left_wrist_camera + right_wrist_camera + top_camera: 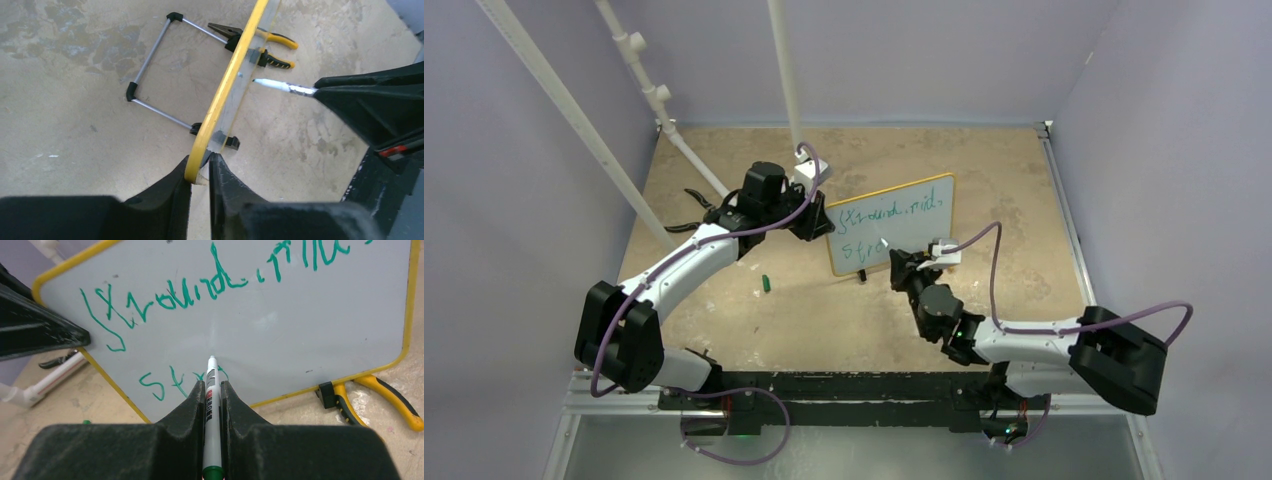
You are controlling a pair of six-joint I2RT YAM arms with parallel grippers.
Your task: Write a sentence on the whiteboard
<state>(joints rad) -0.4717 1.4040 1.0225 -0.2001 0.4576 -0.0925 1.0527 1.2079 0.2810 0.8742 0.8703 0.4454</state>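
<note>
Left hand: my left hand (pixel 200 167) is clamped on the yellow frame of the whiteboard (pixel 904 228), one finger on each face. In the top view the grip sits at the board's left edge.
Right hand: my right hand (pixel 212 390) is closed on a marker (pixel 212 412), which runs straight out between the two fingers, tip forward.
Whiteboard: it stands on edge near the middle of the bench (pixel 984 170), between my two arms. The written face is turned toward my right hand, and the top edge slopes up to the right in the top view. The frame is thin and yellow with rounded corners, and a small black foot shows at the lower edge.
Sentence: the sentence (pixel 220 282) is green handwriting in two lines. The upper line runs most of the way across the board, and I cannot read it with any certainty. The lower line is only a few letters, starting low on the left and ending at the marker.
Marker: it has a white barrel with print on it and a green butt end. The tip is a little short of the board face on the lower line, just after the last letter.
Behind the board: a rod frame (pixel 150 55) with black corners lies flat on the bench and joins the board's lower edge. Pliers (pixel 272 42) with yellow and black handles lie beside it, close to the foot.
Loose on the bench: a small green piece (pixel 765 284) lies between my arms, apart from the board.
</note>
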